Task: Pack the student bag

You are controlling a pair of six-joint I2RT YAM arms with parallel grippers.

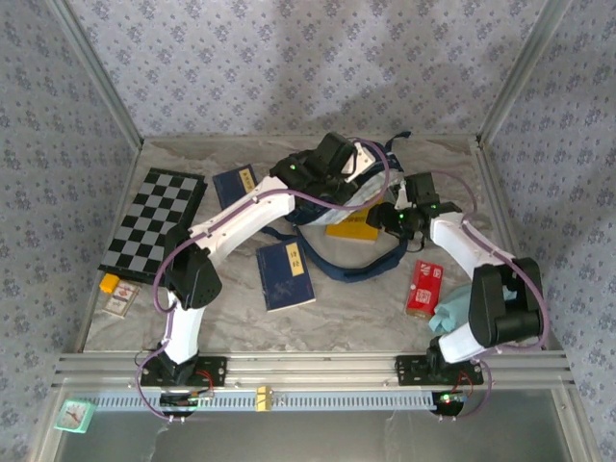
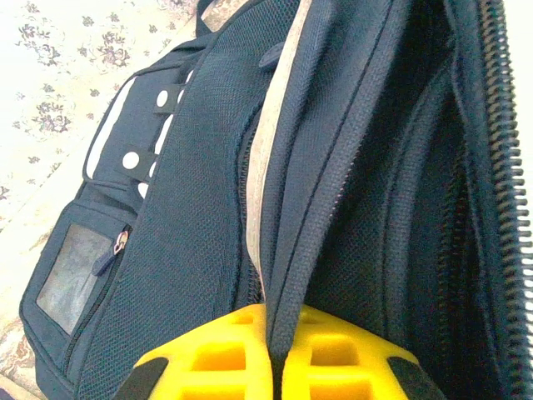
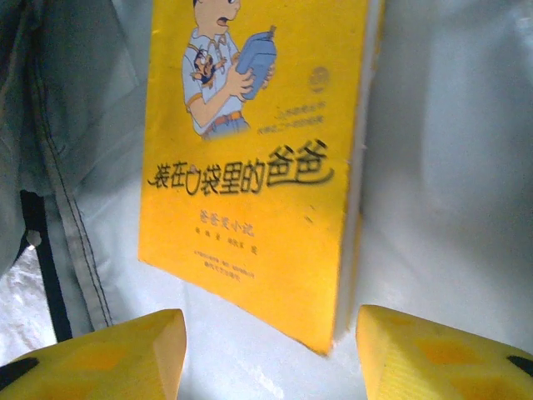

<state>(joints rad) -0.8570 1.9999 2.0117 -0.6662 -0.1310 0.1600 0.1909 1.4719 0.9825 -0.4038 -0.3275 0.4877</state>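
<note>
The student bag (image 1: 310, 214) lies at the back middle of the table, navy with white dotted patches (image 2: 125, 158). My left gripper (image 1: 337, 162) is over it. Its yellow fingers (image 2: 276, 325) are shut on the navy zipper edge of the bag's opening, holding it up. My right gripper (image 1: 383, 217) is at the bag's mouth and stands open (image 3: 271, 333). A yellow book (image 3: 258, 150) with a cartoon cover lies on the bag's pale lining. The book's near corner is between the right fingers, touching neither. The same yellow book (image 1: 351, 228) pokes out under the bag's edge.
Two blue books (image 1: 285, 274) (image 1: 236, 186) lie left of the bag, and a checkerboard (image 1: 154, 219) lies further left. A red box (image 1: 423, 289) and a teal cloth (image 1: 452, 313) sit beside the right arm. Small cards (image 1: 115, 294) lie near the left front corner.
</note>
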